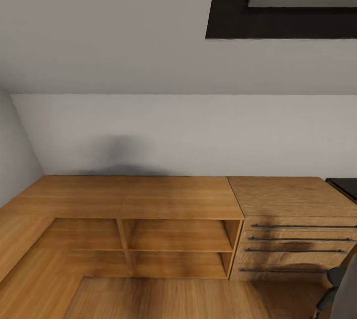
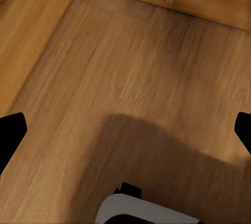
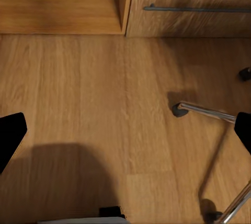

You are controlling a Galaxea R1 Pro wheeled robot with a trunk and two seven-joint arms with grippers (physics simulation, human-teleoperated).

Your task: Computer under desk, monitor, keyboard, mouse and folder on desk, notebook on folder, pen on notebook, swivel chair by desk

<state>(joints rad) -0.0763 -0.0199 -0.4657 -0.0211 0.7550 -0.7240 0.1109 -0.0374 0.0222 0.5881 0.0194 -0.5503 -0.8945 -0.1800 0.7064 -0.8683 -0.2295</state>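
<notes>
I'm in transit, facing a light-wood open shelf unit point(image 1: 148, 232) and a 4-drawer chest point(image 1: 292, 239). Both claws hang open over the floor. The swivel chair point(image 1: 342, 284) sits beside me, its chrome base point(image 3: 209, 112) near my right claw point(image 3: 125, 130). Next I judge a turn right toward the black worktop point(image 1: 344, 186).

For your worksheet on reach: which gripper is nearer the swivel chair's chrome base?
Right. The right gripper hangs over floor beside the chrome base; the left gripper hangs over bare floor near the shelf unit.

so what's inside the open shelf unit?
The shelf unit has four open compartments, and all look bare as far as visible. The drawers of the chest beside it are shut, so their contents are hidden.
</notes>
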